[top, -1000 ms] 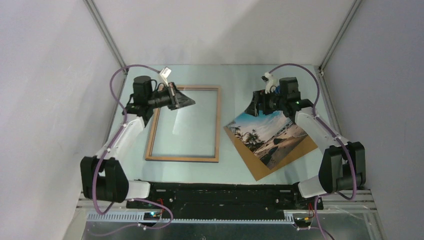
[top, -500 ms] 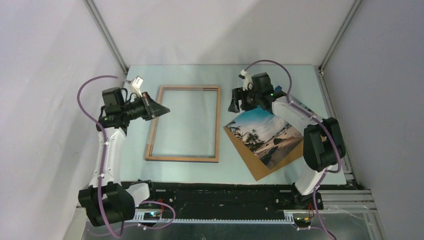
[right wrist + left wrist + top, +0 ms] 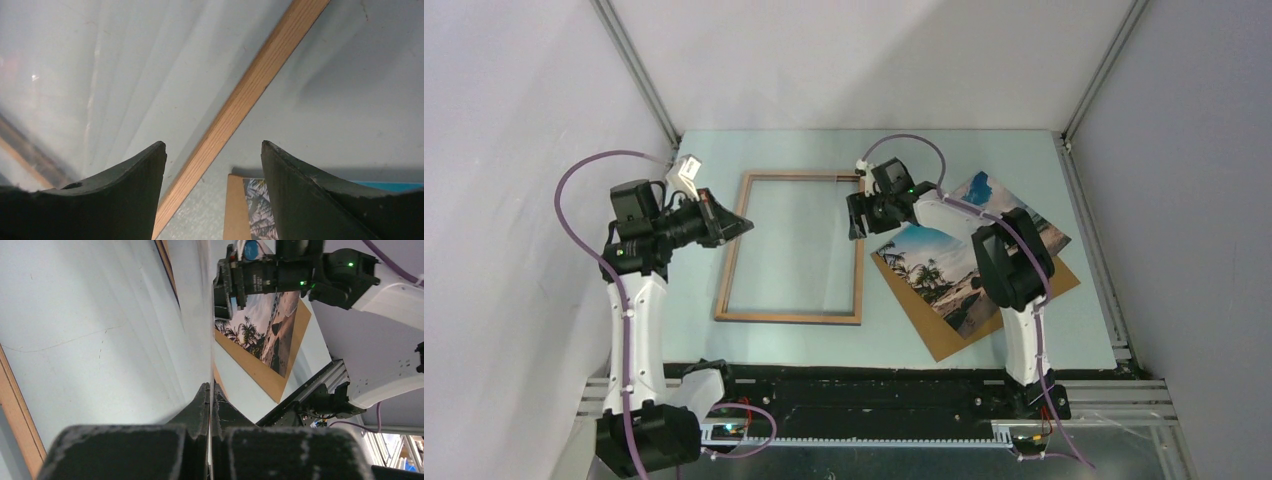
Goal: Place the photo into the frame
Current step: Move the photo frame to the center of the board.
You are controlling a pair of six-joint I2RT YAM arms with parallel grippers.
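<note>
Left hand (image 3: pixel 744 223): closed, the two fingers pressed flat together, and we see a thin clear sheet between them.
Left hand, place: held off the tabletop (image 3: pixel 984 150), pointing right, its tips over the left rail of the frame (image 3: pixel 789 318).
Left hand, own camera: the pale edge of the clear sheet runs up between the shut fingers (image 3: pixel 200 405). A strip of wood rail lies below them, with the right arm beyond.
Right hand (image 3: pixel 856 217): jaws apart and empty.
Right hand, place: over the right rail of the frame, toward its far end, pointing down at it.
Right hand, own camera: the wood rail (image 3: pixel 250 95) runs slantwise through the gap between the two fingertips (image 3: pixel 320 200). We cannot tell whether the tips touch it.
Frame: flat on the tabletop, left of centre, light wood side up. The pale tabletop shows through the opening, and nothing lies inside it.
Photo (image 3: pixel 939 265): outside the frame, to its right, picture side up with palms, sand and blue sky.
Photo, lie: turned askew on a brown board (image 3: pixel 949 340), its left corner near the frame's right rail but apart from it.
Photo, right wrist view: one corner (image 3: pixel 257 212) shows at the bottom edge, with the board's brown margin (image 3: pixel 234 205) beside it.
Right arm: crosses over the far part of the photo and the board.
Print patch (image 3: pixel 1036 225): more blue and sandy print shows beyond the right arm. We cannot tell whether it is a separate sheet.
</note>
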